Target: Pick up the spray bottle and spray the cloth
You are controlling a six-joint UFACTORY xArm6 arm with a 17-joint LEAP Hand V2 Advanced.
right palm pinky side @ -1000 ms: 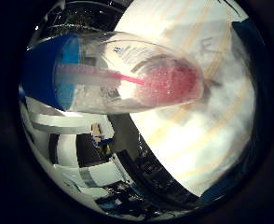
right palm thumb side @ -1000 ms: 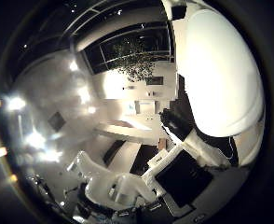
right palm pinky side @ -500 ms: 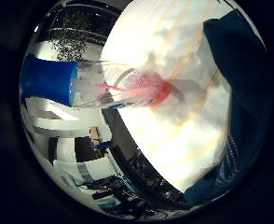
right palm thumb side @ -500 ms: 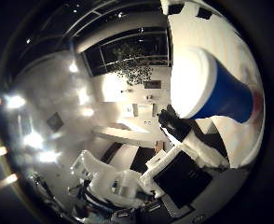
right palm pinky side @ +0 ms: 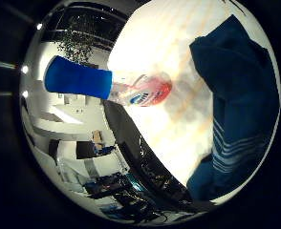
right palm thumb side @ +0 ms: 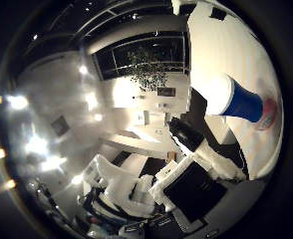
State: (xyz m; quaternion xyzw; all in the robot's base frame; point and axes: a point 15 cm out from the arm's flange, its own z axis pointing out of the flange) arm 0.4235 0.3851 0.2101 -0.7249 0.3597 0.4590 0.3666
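Bottle now seen smaller: palm has been backed away. Spray bottle (right palm pinky side: 107, 86) stands upright on table (right palm pinky side: 164, 47), beside cloth (right palm pinky side: 236, 105), apart from palm; hand state cannot be told.

I see a pale table (right palm pinky side: 178, 62) with faint orange stripes, its dark edge running along the room side. Beyond it I see a dim room: a dark window (right palm thumb side: 146, 52) with a hanging plant (right palm thumb side: 149, 74) in front, bright ceiling lights (right palm thumb side: 17, 102), and white counters (right palm thumb side: 136, 144) below.
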